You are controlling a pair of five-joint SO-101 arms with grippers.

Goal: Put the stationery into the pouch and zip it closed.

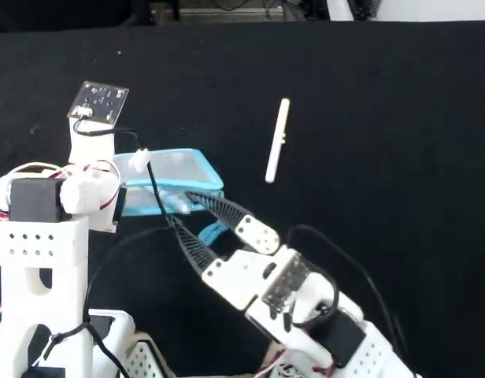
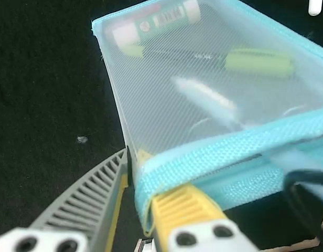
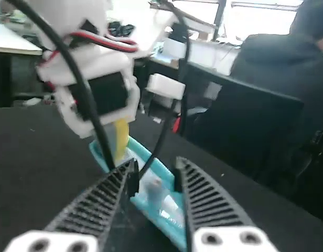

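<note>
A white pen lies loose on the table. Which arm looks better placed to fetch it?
Right, probably. The right fingers are open and empty, and the pen lies on their side; the left fingers hold the pouch by its edge.

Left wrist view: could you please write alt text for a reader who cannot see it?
The left hand grips one corner of a translucent pouch with light blue trim, above a black table. Through the pouch's side show a glue stick, a green marker and a blurred white item.
</note>
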